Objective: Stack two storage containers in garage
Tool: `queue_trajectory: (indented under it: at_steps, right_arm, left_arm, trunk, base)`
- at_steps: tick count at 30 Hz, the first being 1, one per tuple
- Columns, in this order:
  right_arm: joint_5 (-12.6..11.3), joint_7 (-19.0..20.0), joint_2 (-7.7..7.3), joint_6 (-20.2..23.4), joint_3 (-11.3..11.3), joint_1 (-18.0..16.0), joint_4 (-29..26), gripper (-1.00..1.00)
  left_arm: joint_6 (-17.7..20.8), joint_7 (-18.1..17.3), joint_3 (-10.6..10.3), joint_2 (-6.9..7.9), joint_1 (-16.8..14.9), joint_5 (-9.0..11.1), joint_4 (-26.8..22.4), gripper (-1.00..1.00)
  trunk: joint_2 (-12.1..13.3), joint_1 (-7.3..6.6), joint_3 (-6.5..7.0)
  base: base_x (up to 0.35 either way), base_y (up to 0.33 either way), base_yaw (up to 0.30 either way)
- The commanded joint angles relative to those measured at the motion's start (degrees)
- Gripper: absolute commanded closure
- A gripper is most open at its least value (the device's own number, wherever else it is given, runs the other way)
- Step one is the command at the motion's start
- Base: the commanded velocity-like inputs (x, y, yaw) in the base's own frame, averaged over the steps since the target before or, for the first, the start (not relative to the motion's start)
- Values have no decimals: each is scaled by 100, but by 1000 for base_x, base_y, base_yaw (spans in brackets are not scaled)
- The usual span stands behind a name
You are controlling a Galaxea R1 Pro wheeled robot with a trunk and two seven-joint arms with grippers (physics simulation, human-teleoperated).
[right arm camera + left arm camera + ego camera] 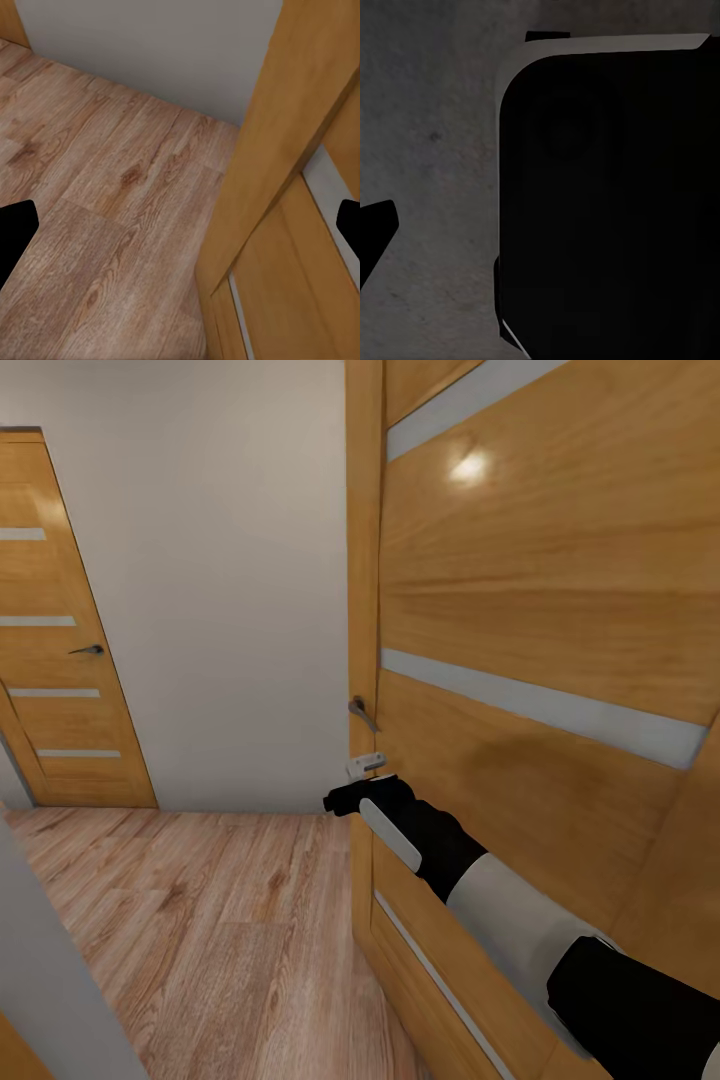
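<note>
The storage containers are out of view. My right arm reaches forward to the edge of a wooden door (530,620) that has grey glass strips. My right gripper (345,798) sits just below the door handle (363,712). In the right wrist view the right gripper (182,229) is open and holds nothing; its black fingertips (15,232) stand far apart at the picture's two sides, over wood plank floor and the door's edge (262,165). In the left wrist view one fingertip (375,232) of my left gripper (540,232) shows at the edge, beside a dark grey speckled surface (427,150).
I am in a narrow hallway with a light wood plank floor (200,930) and a plain white wall (210,580). A second, closed wooden door (60,660) stands at the far left. A grey wall corner (40,980) is close on my near left. A black rounded robot part (615,202) shows in the left wrist view.
</note>
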Motion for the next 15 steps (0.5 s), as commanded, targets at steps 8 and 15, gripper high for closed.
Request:
queue_trajectory:
  at_steps: [8, 15]
  right_arm:
    - [-52, -64, 0, 3, 16, -6, -3, -100]
    - [-49, -64, 0, -1, 14, -6, -3, -100]
  left_arm:
    - [-6, 8, 6, 0, 1, 8, -6, -100]
    - [-6, 16, 7, 0, 1, 8, -6, -100]
  trunk:
    - [-3, 0, -6]
    - [-3, 0, -6]
  base:
    - [0, 0, 0]
    - [0, 0, 0]
